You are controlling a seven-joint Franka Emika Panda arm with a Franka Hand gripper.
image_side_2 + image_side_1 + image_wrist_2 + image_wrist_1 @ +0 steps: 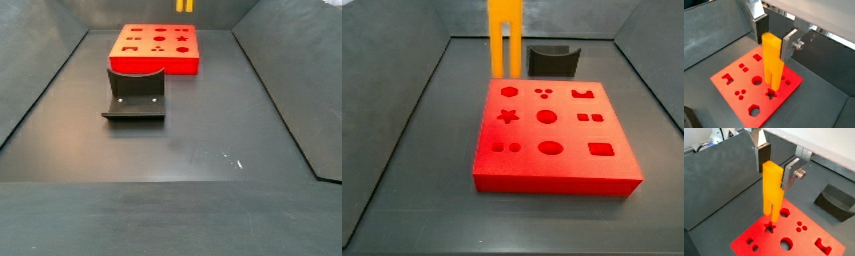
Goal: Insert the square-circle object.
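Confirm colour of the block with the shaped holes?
Red, the block shows best in a side view; the gripper holds the orange-yellow square-circle object above it.

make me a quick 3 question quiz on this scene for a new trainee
1. True or false: the jaws of the gripper are shut on the square-circle object.
2. Which end of the square-circle object points down at the red block? A) the solid end B) the end split into two prongs
3. Fill in: in a side view, the dark grey holder sits on the floor, ____ from the red block.

Key
1. True; the bar is held upright above the block.
2. B; both wrist views show the prongs hanging near the star-shaped hole.
3. apart
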